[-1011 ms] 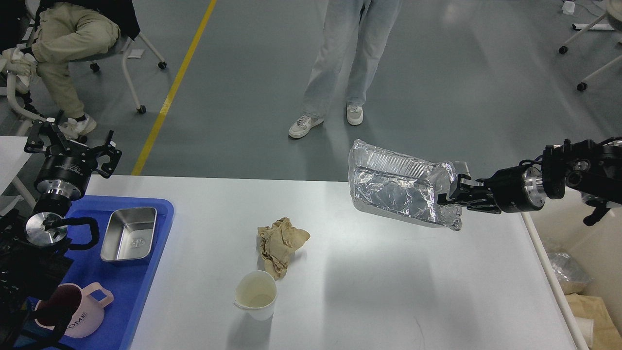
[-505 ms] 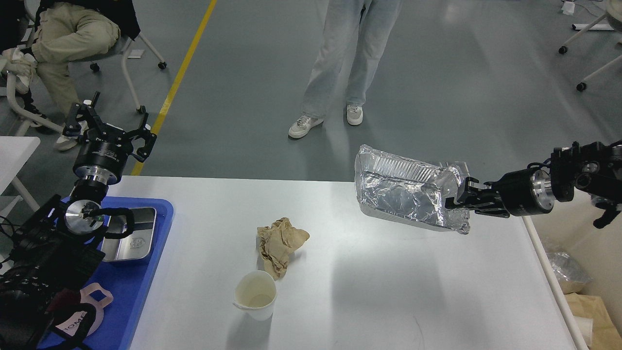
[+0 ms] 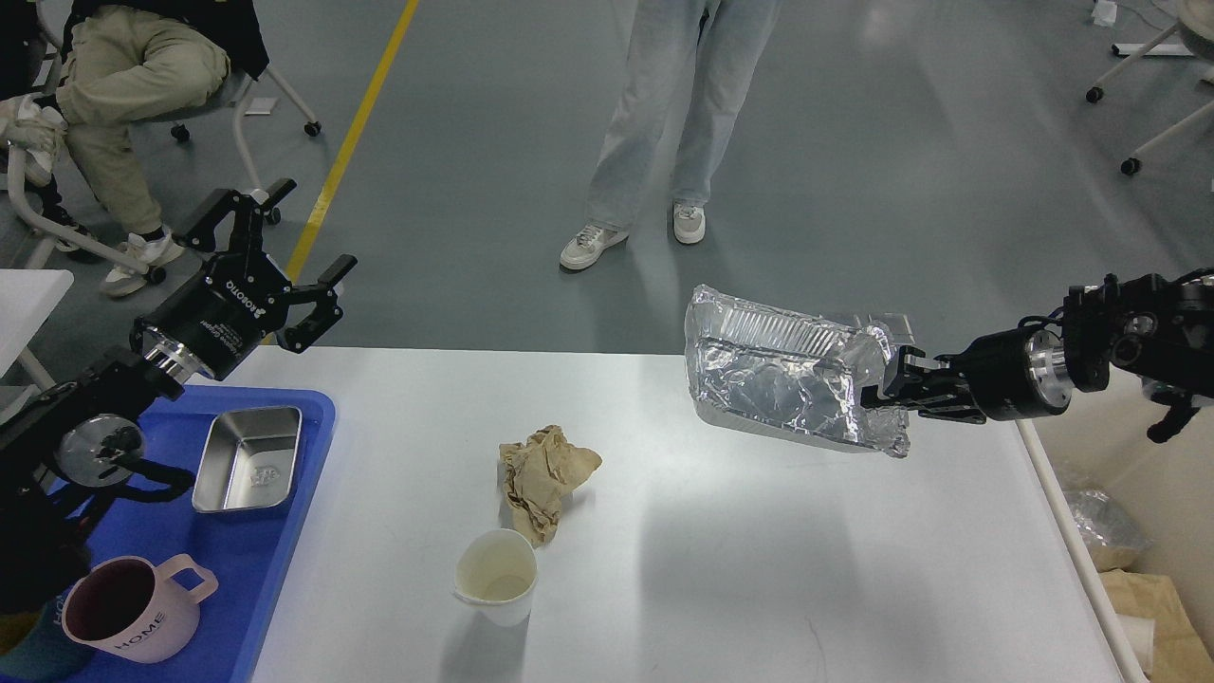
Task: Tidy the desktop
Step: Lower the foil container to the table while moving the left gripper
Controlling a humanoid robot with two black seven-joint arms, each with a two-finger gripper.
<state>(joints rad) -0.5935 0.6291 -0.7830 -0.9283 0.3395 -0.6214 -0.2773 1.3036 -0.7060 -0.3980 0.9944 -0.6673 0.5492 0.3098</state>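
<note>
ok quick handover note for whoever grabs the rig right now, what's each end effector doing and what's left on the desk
Right end effector: shut on the crumpled silver foil tray, held in the air over the far right part of the white rectangular desktop.
Left end effector: open, empty, raised above the far left corner near the blue plastic tray.
Done: small steel pan and pink handled mug sit in the blue tray.
Left: drop off the foil tray, probably off the right edge; the crumpled brown paper and white paper cup lie mid-desktop, untouched.
</note>
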